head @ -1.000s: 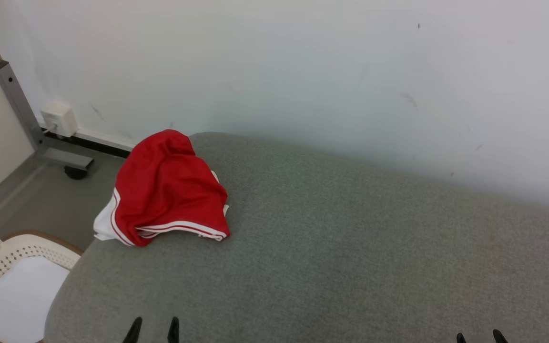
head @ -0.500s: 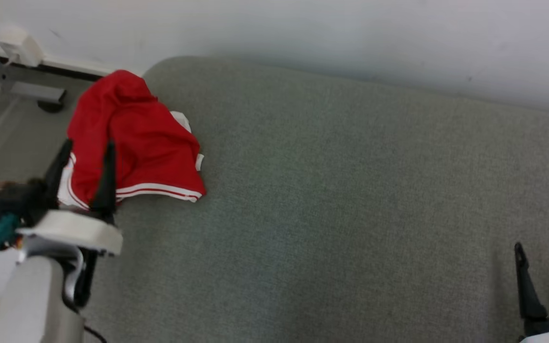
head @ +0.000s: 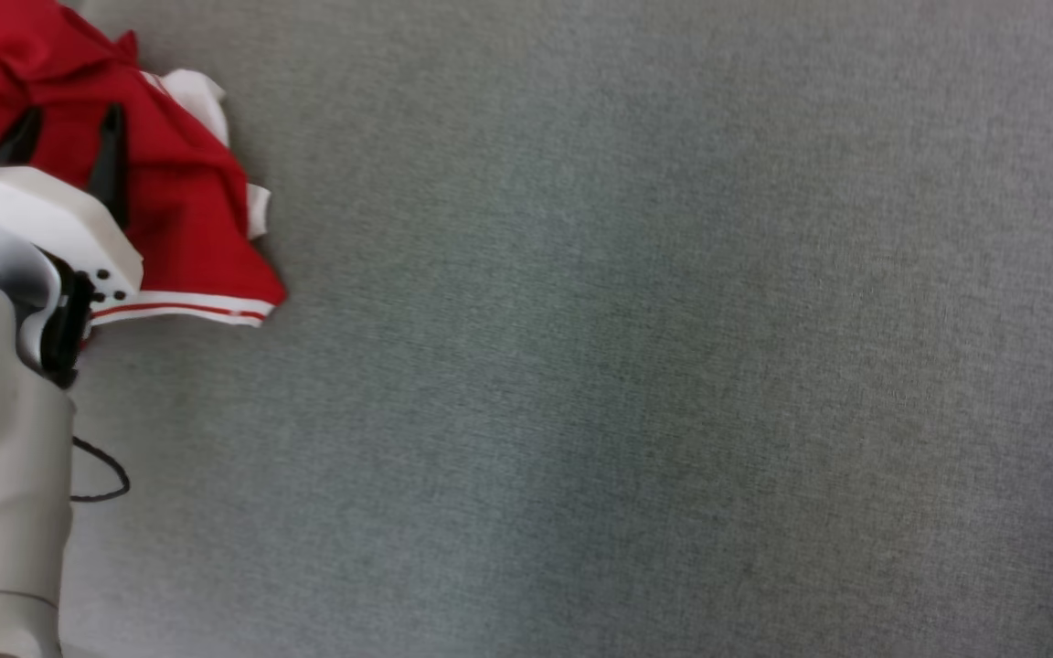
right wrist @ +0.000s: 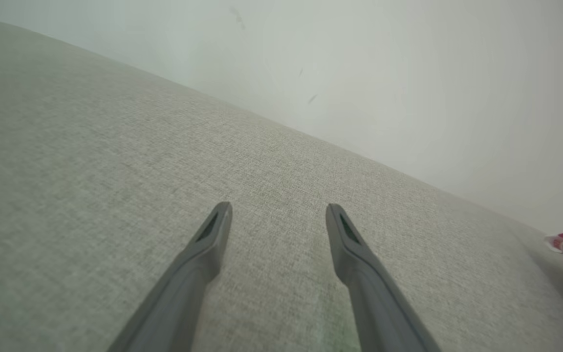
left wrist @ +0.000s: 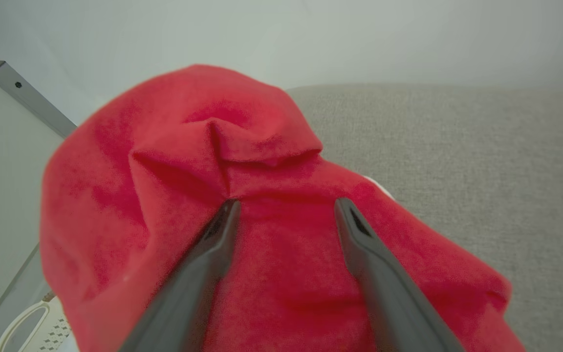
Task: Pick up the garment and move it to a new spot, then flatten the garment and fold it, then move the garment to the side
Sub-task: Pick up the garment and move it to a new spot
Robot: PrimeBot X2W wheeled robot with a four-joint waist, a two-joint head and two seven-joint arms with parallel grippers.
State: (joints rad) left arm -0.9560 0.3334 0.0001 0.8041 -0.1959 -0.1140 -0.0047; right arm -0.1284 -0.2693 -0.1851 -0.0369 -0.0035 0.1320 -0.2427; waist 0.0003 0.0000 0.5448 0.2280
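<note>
Red garment crumpled at the bench's left end.
Left tool spread wide over it, gripping nothing; right tool spread wide above bare bench, empty.

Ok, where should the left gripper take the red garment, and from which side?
Probably the raised fold on top of the red garment, from above. It lies bunched in a heap on the grey surface, so the crest stands thick enough to pinch, unlike the flat striped hem. The left gripper hangs open right over it, near that fold.
</note>
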